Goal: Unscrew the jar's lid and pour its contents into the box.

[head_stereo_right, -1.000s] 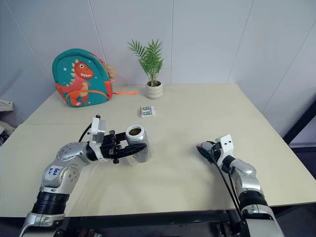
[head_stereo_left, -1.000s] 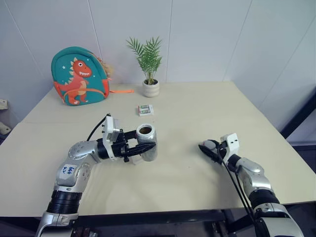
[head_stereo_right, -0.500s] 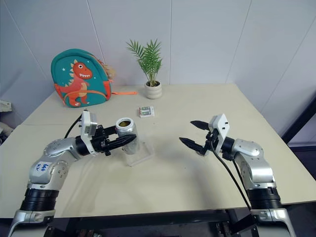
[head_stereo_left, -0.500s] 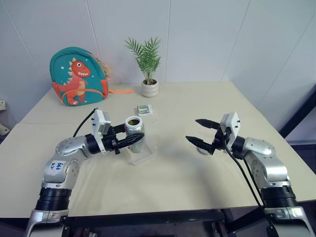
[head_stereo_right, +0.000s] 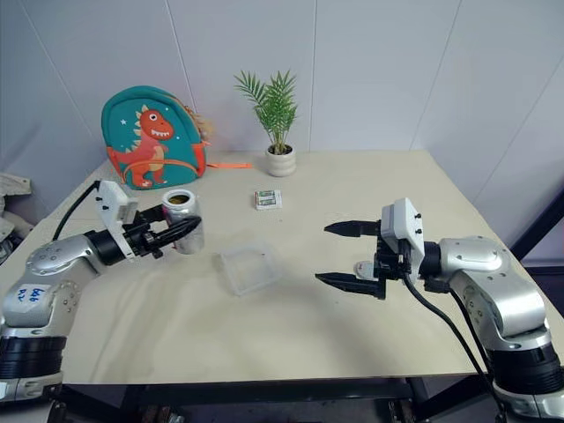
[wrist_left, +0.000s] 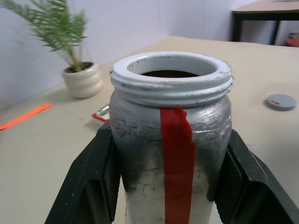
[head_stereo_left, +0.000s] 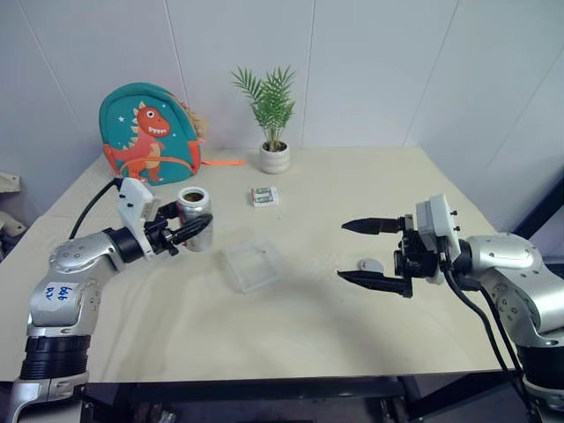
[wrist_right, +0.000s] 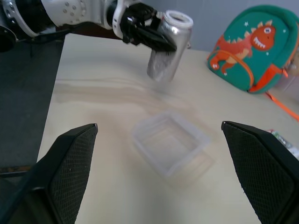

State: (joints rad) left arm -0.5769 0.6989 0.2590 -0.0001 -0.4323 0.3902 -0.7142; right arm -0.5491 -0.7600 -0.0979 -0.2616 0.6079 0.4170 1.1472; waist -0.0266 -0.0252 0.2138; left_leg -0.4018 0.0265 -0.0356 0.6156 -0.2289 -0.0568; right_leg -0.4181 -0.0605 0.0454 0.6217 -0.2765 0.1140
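White wall panels backed a pale beige table (head_stereo_left: pixel 335 308), with a dinosaur backpack (head_stereo_left: pixel 148 134) at about eleven o'clock and a potted palm (head_stereo_left: pixel 273 115) at twelve, a small white-and-green pack (head_stereo_left: pixel 262 196) lying just in front of the pot. A second before, the left gripper (head_stereo_left: pixel 187 232) had held the open jar (head_stereo_left: pixel 194 207) over the middle of the table, right above the clear box (head_stereo_left: pixel 253 264); now it had carried the jar off toward nine o'clock, well apart from the box, its black fingers clamped on the jar's sides. Over the same second the right gripper (head_stereo_left: pixel 374 254) had been low on the table at three o'clock and nearly closed; now it was raised, pointing across toward the box, with its jaws spread wide and empty. The lid (head_stereo_left: pixel 371 264) lay flat on the table just behind that gripper's lower finger, which suggested the unscrewing was done and the lid set down. The jar stood close to upright, its long axis vertical with a slight tilt, mouth up and red stripe facing the left wrist camera; dark contents (wrist_left: pixel 169 73) were in the mouth. The box looked empty, so pouring probably remained, and the jar would have to return over the box and tip.
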